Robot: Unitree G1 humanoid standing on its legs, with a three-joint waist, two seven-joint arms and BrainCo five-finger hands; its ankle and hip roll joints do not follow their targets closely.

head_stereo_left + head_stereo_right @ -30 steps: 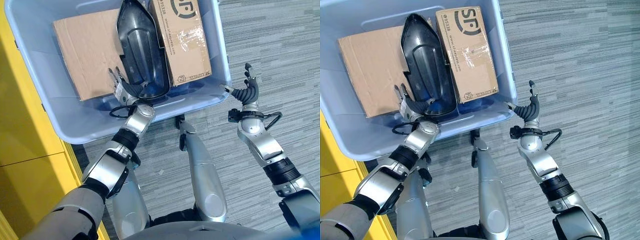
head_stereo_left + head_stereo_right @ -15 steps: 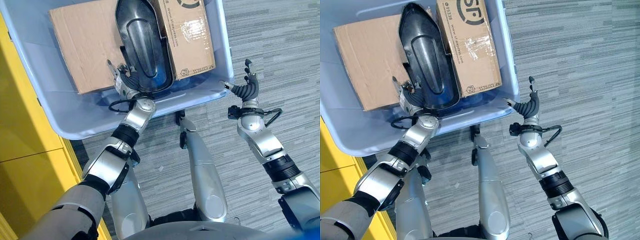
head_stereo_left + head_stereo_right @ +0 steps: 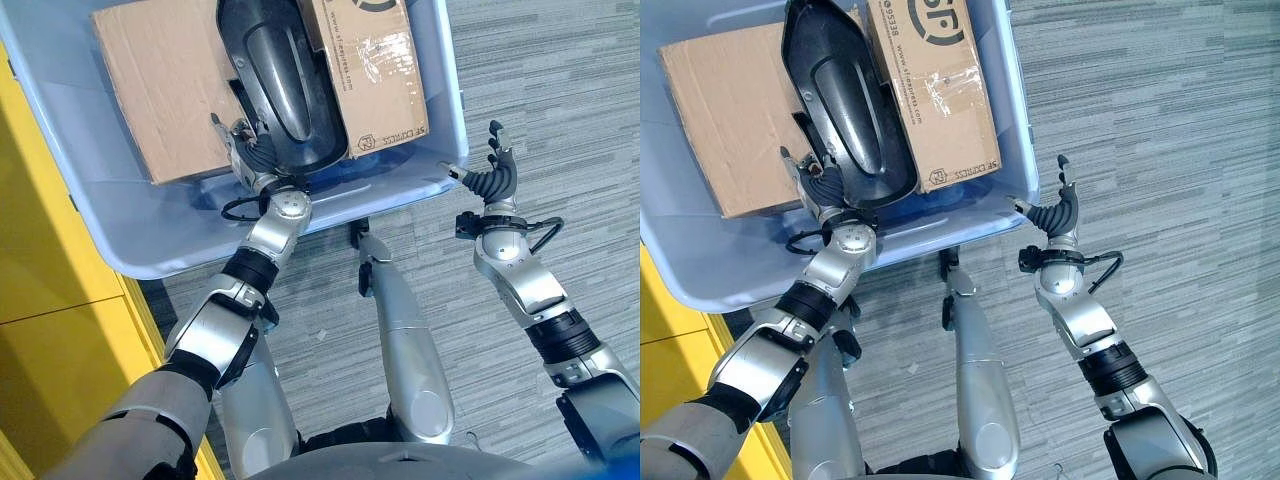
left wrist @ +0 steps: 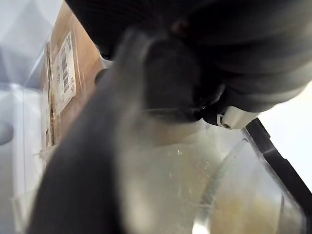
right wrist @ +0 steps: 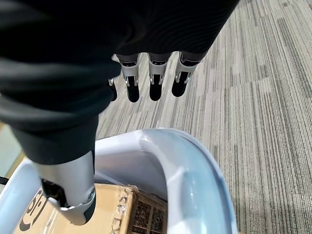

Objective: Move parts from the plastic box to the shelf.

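A pale blue plastic box [image 3: 150, 262] stands on the floor in front of me. Inside it a long black moulded part [image 3: 285, 90] lies between a plain cardboard box [image 3: 160, 90] and a printed cardboard box [image 3: 372, 70]. My left hand [image 3: 248, 165] is inside the box at the part's near end, with its fingers curled round that edge, and the end is tipped up off the bottom. My right hand [image 3: 493, 180] hovers just outside the box's near right corner, open. In the right wrist view its straight fingers [image 5: 151, 83] show above the rim [image 5: 195, 170].
A yellow shelf unit [image 3: 50, 330] stands close on my left, right beside the box. Grey striped carpet [image 3: 560, 90] stretches to the right of the box and around my right hand.
My left hand has closed on the black part's near end and shifted it, so the part now overlaps the cardboard boxes more. The right hand has stayed put.
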